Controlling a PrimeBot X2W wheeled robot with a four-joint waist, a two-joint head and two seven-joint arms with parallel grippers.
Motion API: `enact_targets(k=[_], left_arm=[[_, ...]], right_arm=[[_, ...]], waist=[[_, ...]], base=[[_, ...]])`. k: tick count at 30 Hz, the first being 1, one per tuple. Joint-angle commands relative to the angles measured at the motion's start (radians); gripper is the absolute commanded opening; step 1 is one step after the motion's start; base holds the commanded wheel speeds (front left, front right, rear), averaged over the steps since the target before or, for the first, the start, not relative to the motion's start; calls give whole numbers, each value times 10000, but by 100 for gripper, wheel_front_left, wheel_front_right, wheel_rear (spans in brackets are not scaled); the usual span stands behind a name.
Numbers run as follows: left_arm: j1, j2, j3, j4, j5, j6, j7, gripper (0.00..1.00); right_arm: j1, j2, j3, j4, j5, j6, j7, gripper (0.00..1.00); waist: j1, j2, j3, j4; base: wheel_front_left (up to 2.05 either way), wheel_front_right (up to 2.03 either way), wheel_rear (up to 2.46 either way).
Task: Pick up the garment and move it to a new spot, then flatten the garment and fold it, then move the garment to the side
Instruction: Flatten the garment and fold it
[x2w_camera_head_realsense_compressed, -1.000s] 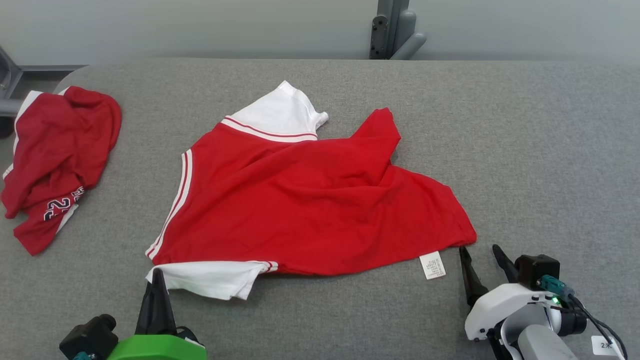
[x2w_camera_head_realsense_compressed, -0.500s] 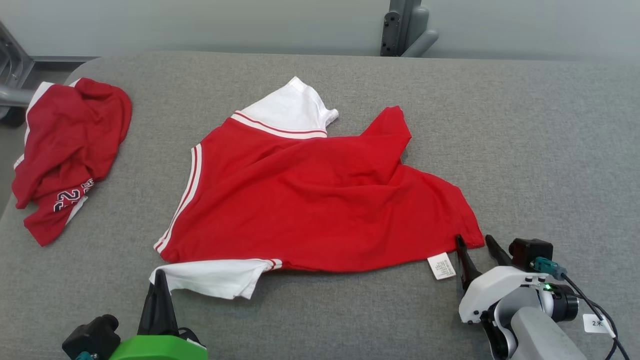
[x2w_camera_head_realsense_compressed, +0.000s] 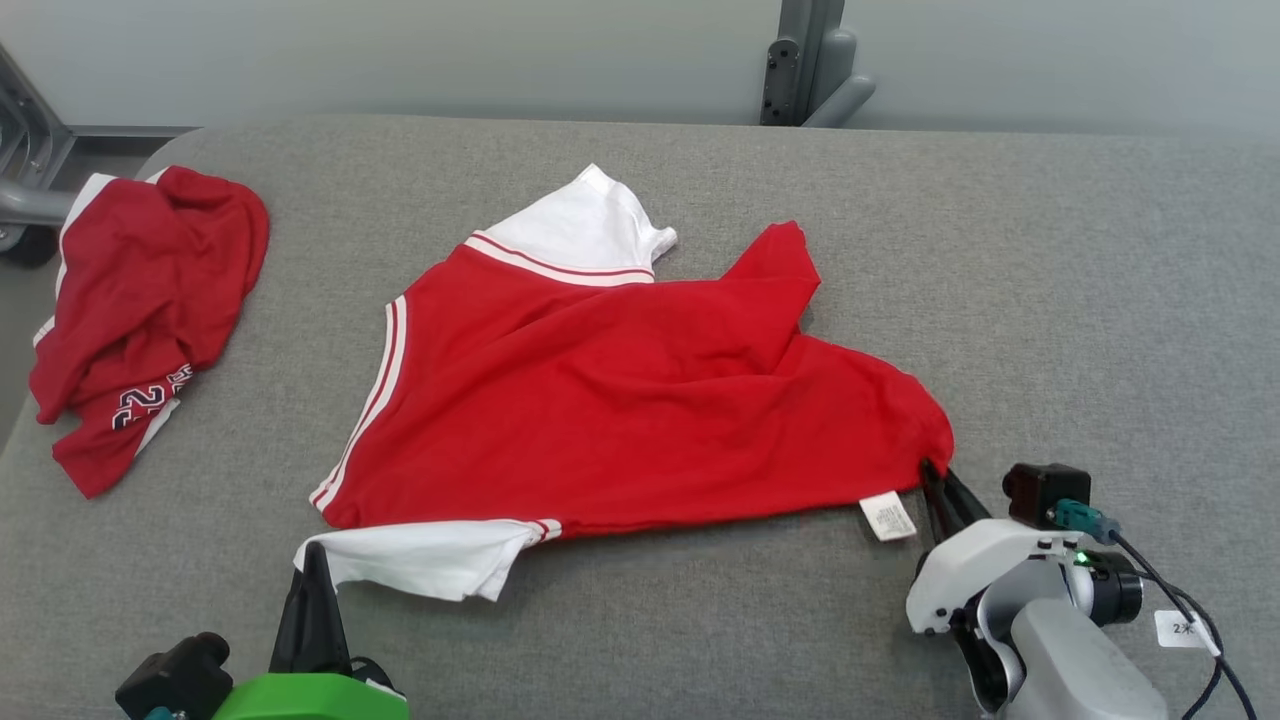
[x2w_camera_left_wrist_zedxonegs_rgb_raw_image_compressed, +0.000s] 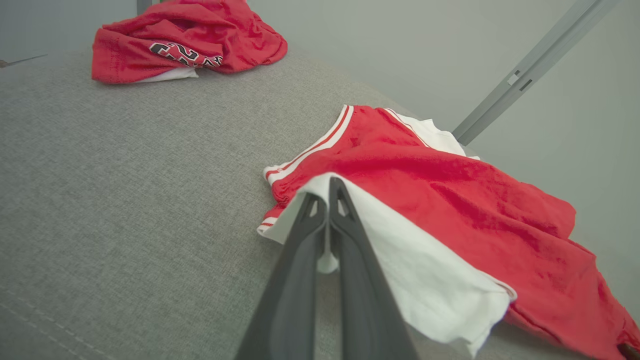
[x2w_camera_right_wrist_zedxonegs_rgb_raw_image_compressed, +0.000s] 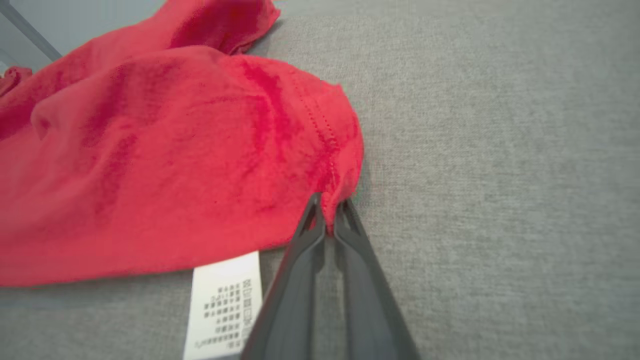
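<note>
The garment (x2w_camera_head_realsense_compressed: 620, 400) is a red shirt with white sleeves, lying crumpled and partly spread in the middle of the grey table (x2w_camera_head_realsense_compressed: 1080, 300). My left gripper (x2w_camera_head_realsense_compressed: 318, 552) is shut on the near white sleeve (x2w_camera_head_realsense_compressed: 420, 558); in the left wrist view the fingertips (x2w_camera_left_wrist_zedxonegs_rgb_raw_image_compressed: 330, 186) pinch the white cloth (x2w_camera_left_wrist_zedxonegs_rgb_raw_image_compressed: 430, 280). My right gripper (x2w_camera_head_realsense_compressed: 936, 472) is shut on the red hem corner at the garment's near right. The right wrist view shows the hem (x2w_camera_right_wrist_zedxonegs_rgb_raw_image_compressed: 330, 150) bunched between the fingertips (x2w_camera_right_wrist_zedxonegs_rgb_raw_image_compressed: 327, 206). A white care label (x2w_camera_head_realsense_compressed: 888, 517) (x2w_camera_right_wrist_zedxonegs_rgb_raw_image_compressed: 225, 305) lies just left of that grip.
A second red garment (x2w_camera_head_realsense_compressed: 140, 300) with dark numerals lies bunched at the table's far left edge, also in the left wrist view (x2w_camera_left_wrist_zedxonegs_rgb_raw_image_compressed: 185, 40). A grey metal post (x2w_camera_head_realsense_compressed: 805, 60) stands behind the table. Bare grey cloth stretches to the right of the garment.
My right gripper moved forward onto the red hem corner and closed on it. The left gripper stayed shut on the white sleeve. The head camera shifted slightly.
</note>
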Motion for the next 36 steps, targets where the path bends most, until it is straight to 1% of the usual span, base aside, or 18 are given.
enact_targets(k=[1,8,13,19,25,33,34,36], left_arm=[[16,62,50,-56,-81,-64,-66,0],[-481,23,244,-826,-105,-370,-184,0],[-920,-15,548,-1755,-40,-538,-234,0],[-1372,125,831,-3063,149,-774,-249,0],[-1812,431,936,-4783,253,-720,-58,0],[-2463,788,901,-7331,359,-491,695,0],[-2463,788,901,-7331,359,-491,695,0],[-2700,860,811,-7798,358,-438,950,0]], right_arm=[[-7,-46,-58,-171,-26,-10,2,0],[359,-50,-294,-2360,530,-10,0,0],[634,-54,-569,-4094,1162,-10,0,0],[1059,-47,-916,-6104,1550,-10,-1,0],[1581,-53,-1043,-7999,1770,-10,-9,0],[2210,-199,-1403,-10786,1860,-9,290,0],[2210,-199,-1403,-10786,1860,-9,290,0],[2295,-203,-1547,-11400,1928,-9,508,0]], waist=[[0,71,-37,-37],[0,71,-211,-244],[0,71,-362,-490],[0,71,-508,-875],[0,71,-641,-1305],[0,71,-685,-1819],[0,71,-685,-1819],[0,71,-611,-1889]], base=[[0,0,0],[0,0,0],[0,0,0],[0,0,0],[0,0,0],[0,0,0],[0,0,0],[0,0,0]])
